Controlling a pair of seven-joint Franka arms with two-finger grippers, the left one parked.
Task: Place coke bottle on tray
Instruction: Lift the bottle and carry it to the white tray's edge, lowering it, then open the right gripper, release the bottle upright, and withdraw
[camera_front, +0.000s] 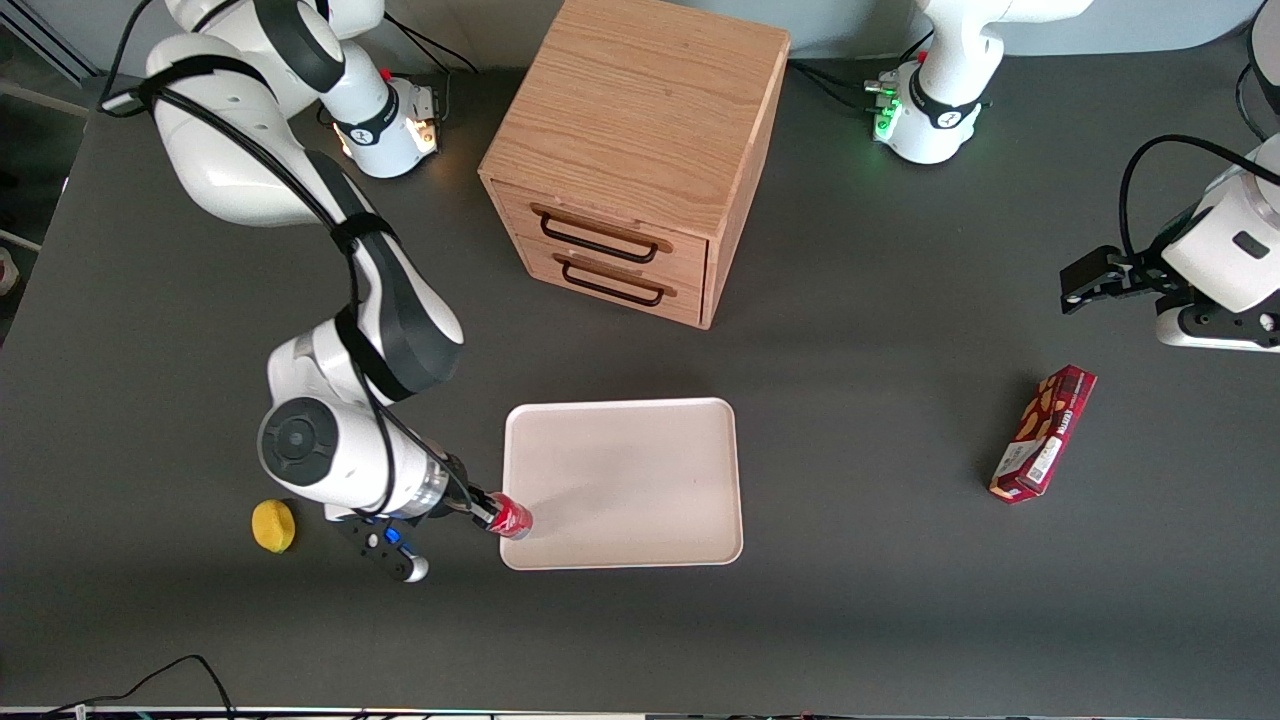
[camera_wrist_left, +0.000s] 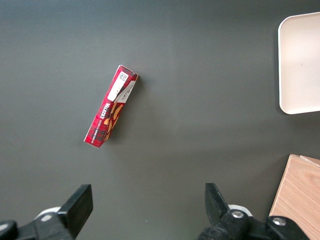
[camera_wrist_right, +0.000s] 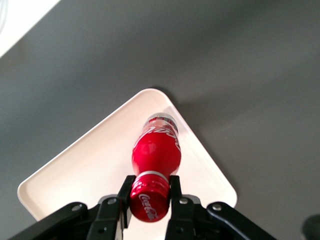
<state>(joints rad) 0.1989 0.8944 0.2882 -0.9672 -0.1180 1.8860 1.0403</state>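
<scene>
Gripper (camera_wrist_right: 150, 200) clamped on coke bottle (camera_wrist_right: 156, 150) at its cap, above the tray (camera_front: 640, 450) corner.

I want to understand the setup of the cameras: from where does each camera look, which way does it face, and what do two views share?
Front view: high above the table, facing down; shows the working arm, its gripper holding the coke bottle at the tray edge.
Left wrist view: faces down on the snack box; own fingers show.
Right wrist view: looks down along the gripper, shut on the coke bottle over the tray.
All three share the tray.
</scene>
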